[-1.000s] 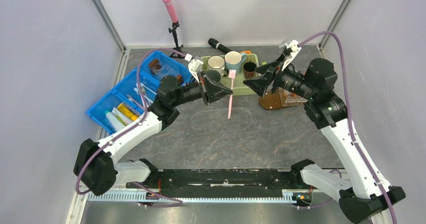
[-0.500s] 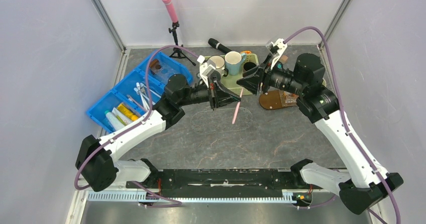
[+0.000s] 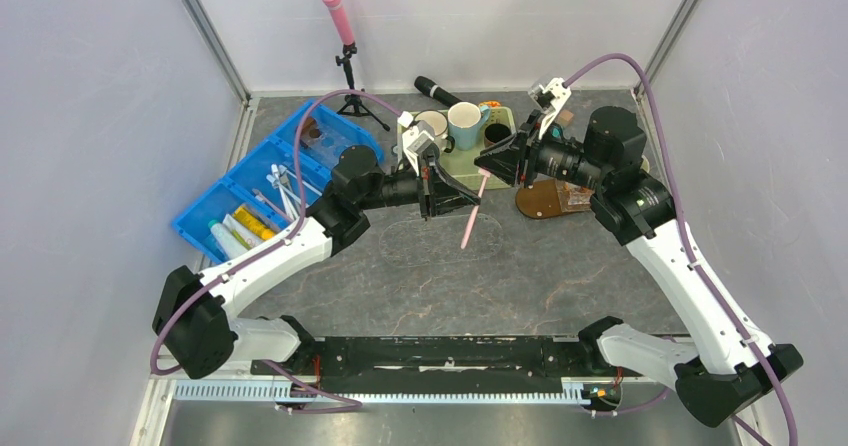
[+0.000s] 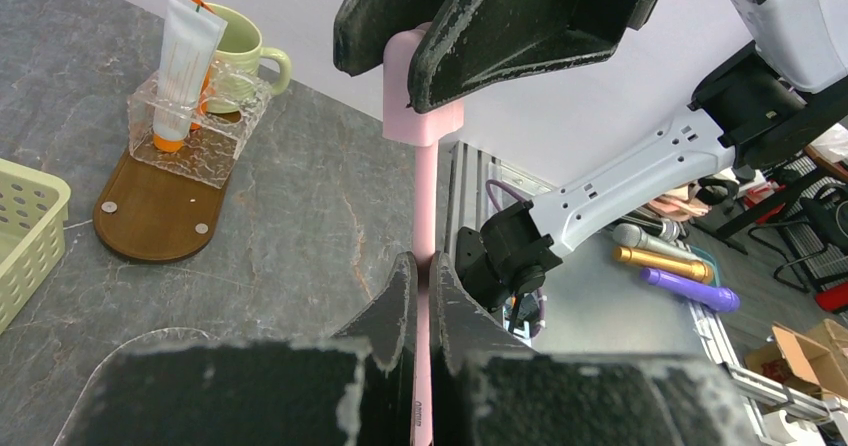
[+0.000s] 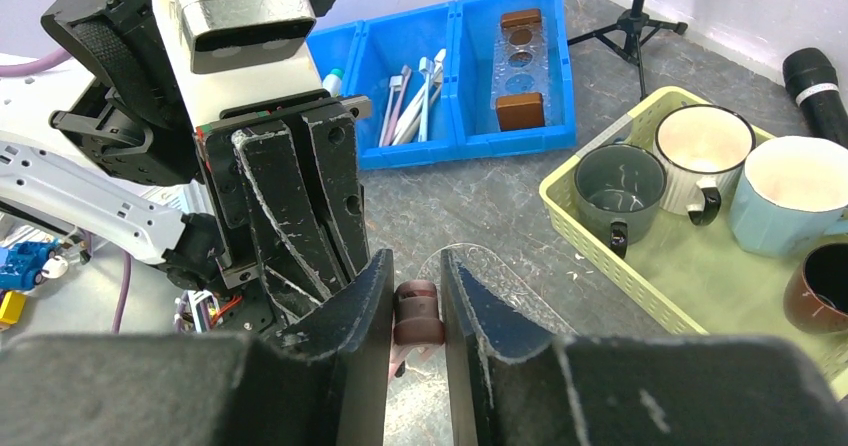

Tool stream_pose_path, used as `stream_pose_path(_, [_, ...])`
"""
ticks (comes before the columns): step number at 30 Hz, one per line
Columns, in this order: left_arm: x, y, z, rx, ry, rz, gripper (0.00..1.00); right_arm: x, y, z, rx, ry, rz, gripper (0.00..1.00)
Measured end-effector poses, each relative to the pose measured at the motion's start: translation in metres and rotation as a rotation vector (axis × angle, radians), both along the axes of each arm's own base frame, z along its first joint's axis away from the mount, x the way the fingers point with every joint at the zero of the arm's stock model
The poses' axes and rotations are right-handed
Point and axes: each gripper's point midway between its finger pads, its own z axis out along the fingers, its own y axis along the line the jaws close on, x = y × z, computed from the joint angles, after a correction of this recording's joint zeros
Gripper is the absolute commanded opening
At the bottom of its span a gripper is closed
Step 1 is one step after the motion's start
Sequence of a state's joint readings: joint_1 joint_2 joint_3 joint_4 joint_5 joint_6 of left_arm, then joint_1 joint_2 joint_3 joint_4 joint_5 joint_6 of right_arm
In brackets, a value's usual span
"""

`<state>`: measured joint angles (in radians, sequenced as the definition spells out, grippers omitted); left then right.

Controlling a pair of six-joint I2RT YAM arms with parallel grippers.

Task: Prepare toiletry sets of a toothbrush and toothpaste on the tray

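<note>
A pink toothbrush (image 3: pixel 468 223) hangs slanted above the table's middle. My left gripper (image 3: pixel 461 201) is shut on its thin handle (image 4: pixel 424 201). My right gripper (image 3: pixel 487 169) meets it from the opposite side, jaws pressed on the thick head end (image 5: pixel 417 314). The tray (image 3: pixel 533 205) lies under the right arm. In the left wrist view the tray (image 4: pixel 140 224) carries a clear holder (image 4: pixel 200 131) with a white toothpaste (image 4: pixel 187 56) standing orange cap down. More toothpaste tubes (image 3: pixel 247 226) lie in the blue bin (image 3: pixel 199 208).
A clear oval plate (image 3: pixel 430 241) lies flat below the toothbrush. The green basket (image 5: pixel 612 269) with several mugs (image 5: pixel 619 181) stands at the back. Spare brushes (image 5: pixel 415 91) sit in the blue bin. A pink microphone on a tripod (image 3: pixel 337 11) stands at the back left.
Both arms came together over the middle and the toothbrush tilted. The right gripper's jaws narrowed from wide open onto the brush head. The left grip stayed shut.
</note>
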<state>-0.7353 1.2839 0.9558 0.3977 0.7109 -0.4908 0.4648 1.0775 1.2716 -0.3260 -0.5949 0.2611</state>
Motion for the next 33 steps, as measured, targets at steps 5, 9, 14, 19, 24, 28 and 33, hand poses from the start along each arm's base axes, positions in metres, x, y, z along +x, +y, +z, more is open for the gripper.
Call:
stream_pose_path(5, [0.000,0.000,0.000,0.002,-0.002,-0.002,0.02,0.000,0.000,0.000,0.000,0.001,0.001,0.28])
stream_pose_path(9, [0.000,0.000,0.000,0.002,-0.009,-0.002,0.02,-0.001,0.000,0.000,0.001,0.002,0.005,0.38])
stream_pose_path(14, [0.000,0.000,0.006,-0.007,-0.020,-0.001,0.02,-0.002,0.001,-0.001,-0.001,0.005,0.011,0.44])
stream_pose_path(19, [0.001,0.000,0.007,-0.009,-0.023,-0.001,0.02,-0.002,0.001,-0.001,-0.001,0.004,0.012,0.27])
stream_pose_path(24, [0.001,0.000,0.006,-0.008,-0.023,0.000,0.13,-0.004,0.001,0.000,0.004,0.005,0.017,0.10])
stream_pose_path(28, [0.002,0.000,0.006,-0.005,-0.033,0.005,0.45,-0.007,0.001,0.002,0.006,-0.002,0.018,0.04])
stream_pose_path(33, [0.011,0.002,-0.003,0.040,-0.034,0.056,0.81,-0.007,-0.009,0.002,0.001,-0.028,-0.036,0.00])
